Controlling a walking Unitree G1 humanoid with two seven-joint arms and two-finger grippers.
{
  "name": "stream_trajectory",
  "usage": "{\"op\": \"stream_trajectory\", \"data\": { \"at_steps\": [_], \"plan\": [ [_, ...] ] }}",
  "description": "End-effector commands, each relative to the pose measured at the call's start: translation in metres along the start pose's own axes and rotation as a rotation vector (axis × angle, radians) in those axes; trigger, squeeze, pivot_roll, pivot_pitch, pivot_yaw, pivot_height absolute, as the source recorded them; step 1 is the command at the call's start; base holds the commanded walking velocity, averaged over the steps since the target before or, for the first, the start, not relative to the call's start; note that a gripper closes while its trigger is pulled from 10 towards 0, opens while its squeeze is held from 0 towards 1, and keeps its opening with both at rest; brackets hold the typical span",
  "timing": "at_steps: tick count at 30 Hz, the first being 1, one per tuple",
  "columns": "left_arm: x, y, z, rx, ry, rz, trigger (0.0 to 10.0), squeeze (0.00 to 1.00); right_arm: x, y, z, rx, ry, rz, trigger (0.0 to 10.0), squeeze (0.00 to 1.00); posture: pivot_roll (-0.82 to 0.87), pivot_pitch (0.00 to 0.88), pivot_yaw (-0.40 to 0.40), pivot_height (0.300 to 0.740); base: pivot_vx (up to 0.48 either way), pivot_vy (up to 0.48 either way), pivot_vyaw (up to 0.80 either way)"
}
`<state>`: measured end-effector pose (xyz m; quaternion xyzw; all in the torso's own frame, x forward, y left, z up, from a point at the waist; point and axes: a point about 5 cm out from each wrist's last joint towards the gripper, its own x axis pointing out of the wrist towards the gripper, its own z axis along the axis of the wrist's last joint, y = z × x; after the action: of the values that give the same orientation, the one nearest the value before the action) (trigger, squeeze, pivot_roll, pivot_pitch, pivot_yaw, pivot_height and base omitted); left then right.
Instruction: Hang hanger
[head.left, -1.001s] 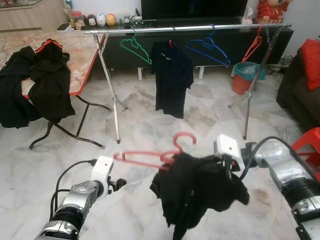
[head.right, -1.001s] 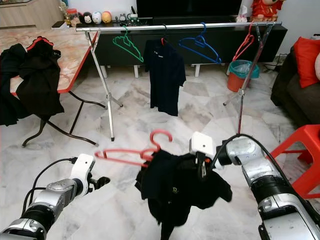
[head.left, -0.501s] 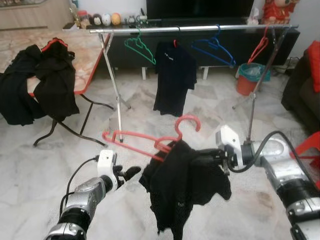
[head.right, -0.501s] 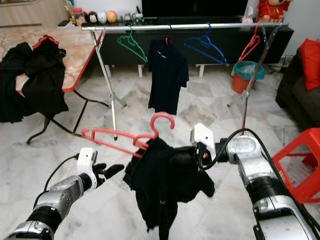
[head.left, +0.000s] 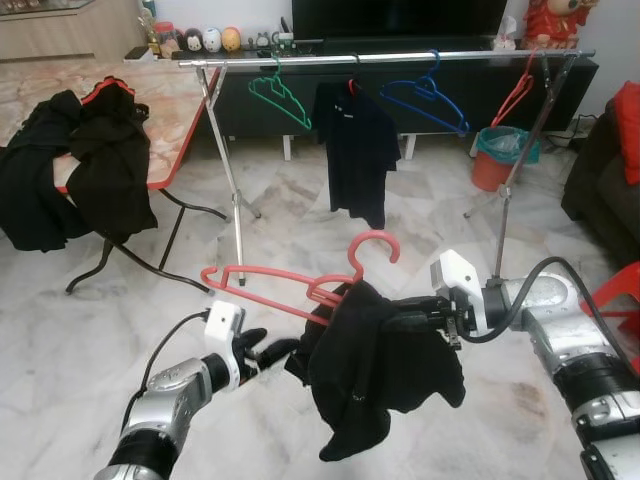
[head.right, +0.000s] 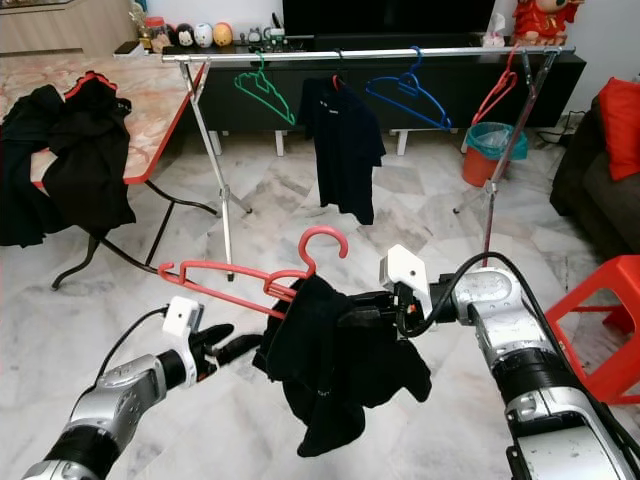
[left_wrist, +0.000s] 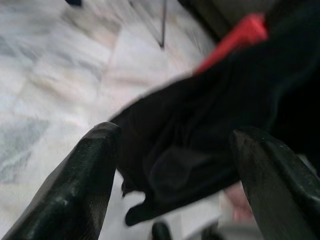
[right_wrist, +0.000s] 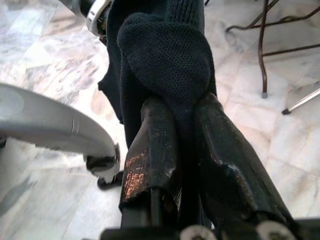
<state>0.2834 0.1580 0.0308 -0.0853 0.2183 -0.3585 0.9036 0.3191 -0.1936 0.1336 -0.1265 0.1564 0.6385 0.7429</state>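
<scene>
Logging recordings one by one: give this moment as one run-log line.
right pincer: shut on black shirt | red hanger: half in shirt | left pincer: open beside shirt | rack: ahead

Even, bright indoor light; eye views sharp. Left wrist view blurred, out of focus. Marble floor (head.left: 300, 230) shows soft sheen.

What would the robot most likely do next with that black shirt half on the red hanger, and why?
Probably ease the open left end effector onto the black shirt and pull it over the red hanger's bare arm. The right end effector pinches the bunched cloth, so the shirt hangs off one side.
</scene>
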Motion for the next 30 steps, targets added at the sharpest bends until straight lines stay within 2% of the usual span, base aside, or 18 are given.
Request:
{"op": "stream_trajectory", "data": {
  "at_steps": [1,6,8,13,24,30],
  "plan": [
    [-0.005,0.001,0.0,0.076,0.028,-0.018,10.0,0.0,-0.002,-0.004,0.011,-0.038,0.001,0.009,0.0,0.0,-0.03,0.005,-0.005,0.74,0.0,0.0,0.0],
    [-0.01,0.002,-0.003,0.207,0.083,-0.032,10.0,0.0,-0.001,-0.005,0.011,-0.04,0.017,0.019,0.0,0.0,-0.03,0.004,-0.009,0.74,0.0,0.0,0.0],
    [-0.01,0.001,-0.002,0.206,0.078,-0.038,10.0,0.0,-0.001,-0.005,0.011,-0.04,0.018,0.021,0.0,0.0,-0.03,0.004,-0.009,0.74,0.0,0.0,0.0],
    [-0.01,0.0,0.004,0.276,0.052,-0.035,10.0,0.0,0.001,-0.005,0.011,-0.041,0.023,0.036,0.0,0.0,-0.03,0.004,-0.011,0.74,0.0,0.0,0.0],
    [-0.007,-0.018,0.002,0.26,0.039,-0.203,10.0,0.0,0.006,-0.007,0.014,-0.053,0.034,0.043,0.0,0.0,-0.03,0.005,-0.011,0.74,0.0,0.0,0.0],
    [-0.002,-0.016,0.005,0.26,0.03,-0.165,10.0,0.0,0.011,-0.008,0.018,-0.069,0.037,0.051,0.0,0.0,-0.03,0.006,-0.011,0.74,0.0,0.0,0.0]
  ]
}}
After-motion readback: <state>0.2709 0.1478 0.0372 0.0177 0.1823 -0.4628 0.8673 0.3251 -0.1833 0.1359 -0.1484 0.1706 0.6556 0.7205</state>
